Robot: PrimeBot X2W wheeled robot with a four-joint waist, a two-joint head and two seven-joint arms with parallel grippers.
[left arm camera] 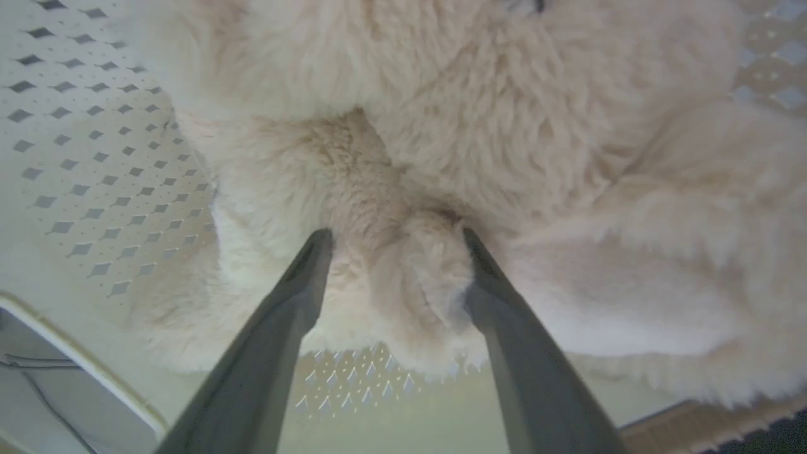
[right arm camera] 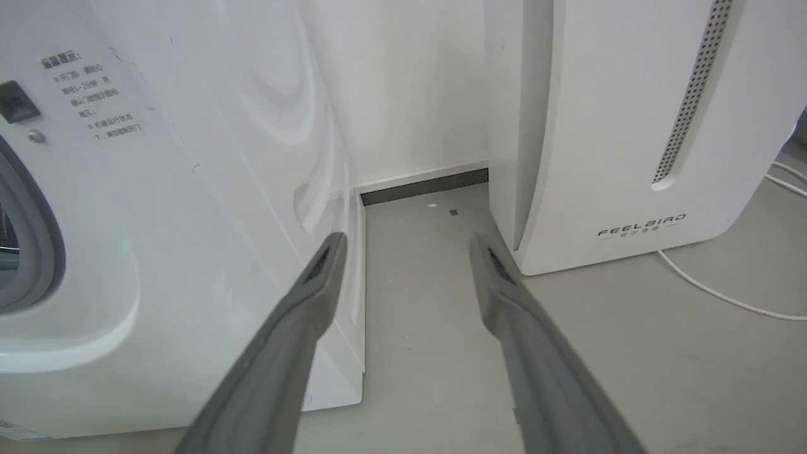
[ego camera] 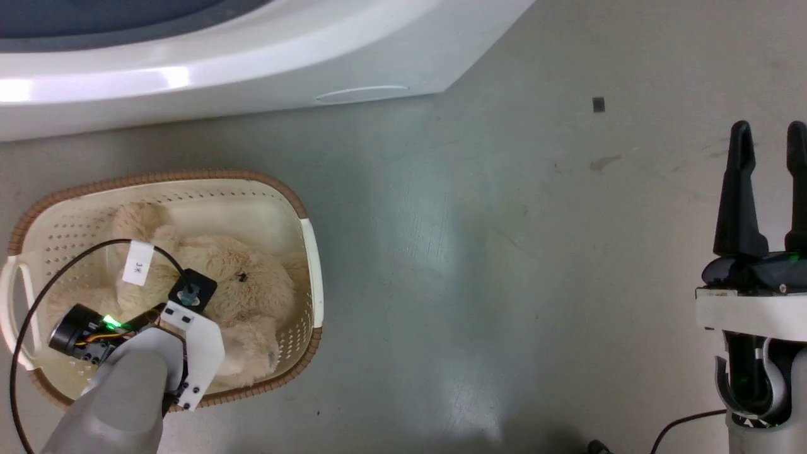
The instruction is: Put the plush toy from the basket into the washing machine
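**Bear in basket, left fingers astride a limb**

The washing machine [ego camera: 189,82] is the landmark, its white front running across the top of the head view. The white FEELBIRD appliance [right arm camera: 618,126] stands beside the machine, a strip of grey floor [right arm camera: 416,302] between them. The basket [ego camera: 189,175] sits on the floor just in front of the machine. The plush toy [ego camera: 246,284] lies inside the basket. The left gripper [left arm camera: 391,236] is down in the basket, its jaws apart on either side of a stubby limb, its fingertips [left arm camera: 315,243] against the fur. The right gripper [ego camera: 769,145] hangs over bare floor off the machine's front corner, its jaws spread and empty.
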